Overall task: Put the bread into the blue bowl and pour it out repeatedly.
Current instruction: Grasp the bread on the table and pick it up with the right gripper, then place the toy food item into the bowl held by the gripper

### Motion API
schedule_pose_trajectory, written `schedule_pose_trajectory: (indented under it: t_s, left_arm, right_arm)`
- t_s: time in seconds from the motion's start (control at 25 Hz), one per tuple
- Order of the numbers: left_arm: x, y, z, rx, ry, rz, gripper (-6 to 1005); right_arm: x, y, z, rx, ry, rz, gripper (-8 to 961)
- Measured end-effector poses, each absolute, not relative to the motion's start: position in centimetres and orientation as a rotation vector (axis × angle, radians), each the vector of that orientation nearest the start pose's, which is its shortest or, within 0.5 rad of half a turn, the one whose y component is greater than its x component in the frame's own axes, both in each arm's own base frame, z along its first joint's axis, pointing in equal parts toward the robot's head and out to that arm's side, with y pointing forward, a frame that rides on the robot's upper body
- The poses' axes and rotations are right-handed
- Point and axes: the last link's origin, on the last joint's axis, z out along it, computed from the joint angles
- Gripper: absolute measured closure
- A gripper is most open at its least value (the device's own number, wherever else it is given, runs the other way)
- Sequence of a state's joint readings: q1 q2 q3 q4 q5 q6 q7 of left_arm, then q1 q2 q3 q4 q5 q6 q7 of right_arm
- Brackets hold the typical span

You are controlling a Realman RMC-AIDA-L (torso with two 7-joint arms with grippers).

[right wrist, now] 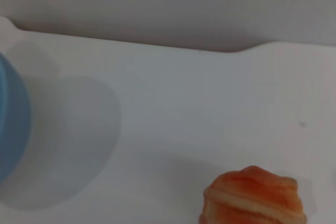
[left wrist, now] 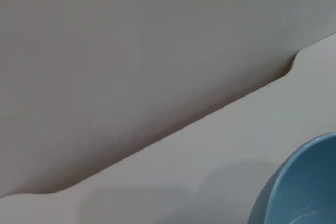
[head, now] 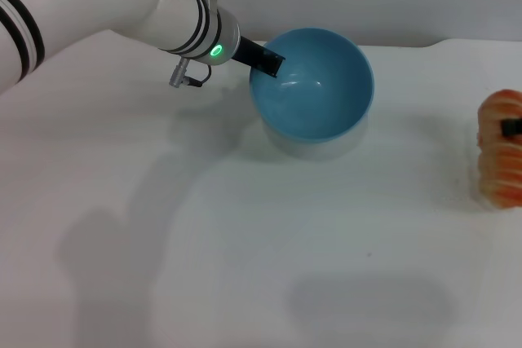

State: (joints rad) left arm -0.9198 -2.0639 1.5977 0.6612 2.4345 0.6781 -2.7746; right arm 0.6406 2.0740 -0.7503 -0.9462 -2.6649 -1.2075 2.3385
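The blue bowl (head: 314,87) is empty and tilted with its opening towards me, a shadow under it on the white table. My left gripper (head: 265,59) is shut on the bowl's far-left rim, with one black finger showing inside the rim. The bowl's edge also shows in the left wrist view (left wrist: 302,182) and the right wrist view (right wrist: 10,124). The bread (head: 499,151), orange-brown and ridged, is at the table's right edge, well apart from the bowl. A small dark part of my right gripper (head: 512,128) lies against the bread. The bread's end also shows in the right wrist view (right wrist: 254,195).
The white table (head: 245,242) has a notched back edge against a grey wall (left wrist: 131,51). My left arm (head: 98,6) reaches in from the upper left.
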Motion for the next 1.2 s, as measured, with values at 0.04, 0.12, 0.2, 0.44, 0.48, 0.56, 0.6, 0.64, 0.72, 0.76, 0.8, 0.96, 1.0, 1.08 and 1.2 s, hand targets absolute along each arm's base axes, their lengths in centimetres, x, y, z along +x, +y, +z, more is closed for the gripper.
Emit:
schedule_pose_trajectory:
  t_s: [0.04, 0.12, 0.2, 0.44, 0.48, 0.56, 0.6, 0.64, 0.72, 0.76, 0.8, 0.96, 1.0, 1.08, 1.2]
  left_arm:
    - [-16.4, 45.0, -7.6, -2.303, -0.935, 0.098, 1000]
    - [-16.4, 45.0, -7.6, -2.301, -0.939, 0.095, 999]
    - [-16.5, 45.0, -7.6, -2.300, -0.942, 0.094, 999]
    - [-16.3, 45.0, -7.6, -2.304, -0.942, 0.098, 999]
    - [-16.2, 45.0, -7.6, -2.305, -0.941, 0.097, 999]
    - [-16.2, 45.0, -7.6, -2.305, -0.940, 0.097, 999]
    - [-16.1, 45.0, -7.6, -2.306, -0.939, 0.097, 999]
    - [-16.1, 45.0, -7.7, -2.310, -0.935, 0.101, 999]
    - [-16.0, 44.9, -7.7, -2.318, -0.925, 0.107, 999]
    - [-15.8, 44.9, -7.8, -2.323, -0.920, 0.110, 999]
    - [-15.7, 44.9, -7.8, -2.325, -0.918, 0.111, 999]
    - [-15.5, 45.0, -7.9, -2.327, -0.916, 0.111, 999]
    - [-15.5, 45.0, -7.9, -2.326, -0.915, 0.110, 999]
    - [-15.5, 45.0, -7.9, -2.325, -0.917, 0.111, 999]
    - [-15.7, 45.0, -8.0, -2.323, -0.925, 0.118, 999]
  right_arm:
    - [29.2, 39.7, 5.0, -2.163, 1.277, -0.067, 661]
    - [28.5, 40.0, 5.2, -2.180, 1.236, -0.055, 680]
    - [27.7, 40.3, 5.6, -2.195, 1.195, -0.043, 696]
    - [24.3, 41.6, 7.2, -2.223, 1.029, -0.020, 737]
    - [23.6, 41.9, 7.4, -2.231, 0.994, -0.020, 741]
    - [22.2, 42.3, 7.7, -2.245, 0.934, -0.020, 748]
    - [21.6, 42.5, 7.8, -2.254, 0.905, -0.023, 752]
    - [20.9, 42.7, 7.8, -2.263, 0.873, -0.025, 756]
    - [19.4, 43.0, 7.8, -2.282, 0.803, -0.035, 764]
    - [18.6, 43.1, 7.8, -2.291, 0.767, -0.038, 767]
    - [17.8, 43.2, 7.8, -2.300, 0.730, -0.040, 771]
    - [14.5, 43.4, 7.6, -2.342, 0.604, -0.017, 820]
    - [13.8, 43.4, 7.5, -2.352, 0.577, -0.013, 821]
    - [12.4, 43.2, 7.3, -2.372, 0.517, -0.011, 822]
    - [10.5, 43.0, 6.7, -2.410, 0.454, 0.021, 826]
